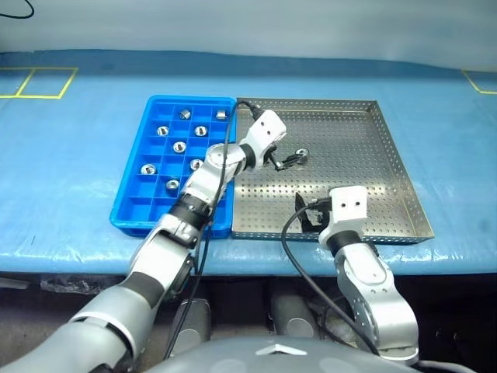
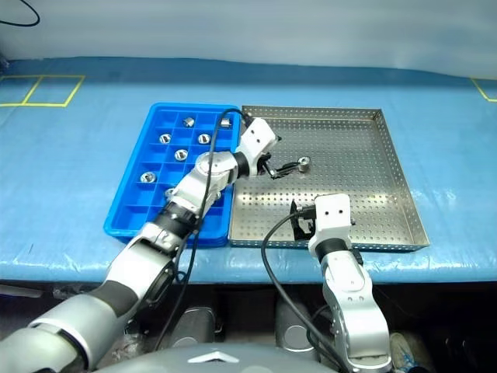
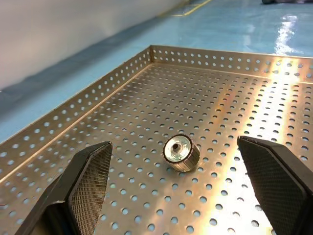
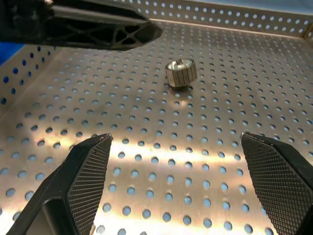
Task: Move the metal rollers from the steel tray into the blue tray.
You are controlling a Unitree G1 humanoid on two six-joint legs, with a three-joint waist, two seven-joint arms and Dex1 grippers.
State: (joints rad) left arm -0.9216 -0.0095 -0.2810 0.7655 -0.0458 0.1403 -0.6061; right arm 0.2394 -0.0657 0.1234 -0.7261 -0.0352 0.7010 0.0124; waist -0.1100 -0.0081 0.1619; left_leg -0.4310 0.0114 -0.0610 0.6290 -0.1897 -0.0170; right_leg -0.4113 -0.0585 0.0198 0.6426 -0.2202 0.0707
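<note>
Nearest us, our right gripper [image 1: 309, 214] hangs over the near edge of the steel tray [image 1: 388, 144], jaws spread wide and holding nothing. Farther in, our left gripper [image 1: 284, 159] reaches across the tray from the blue tray's side, its fingers [image 3: 90, 183] also wide apart and empty, with one metal roller [image 1: 302, 154] lying on the perforated floor just ahead of them, not touched. We see eight more rollers [image 1: 179, 146] sitting in separate compartments of the blue tray [image 1: 130, 210], which touches the steel tray's left rim.
</note>
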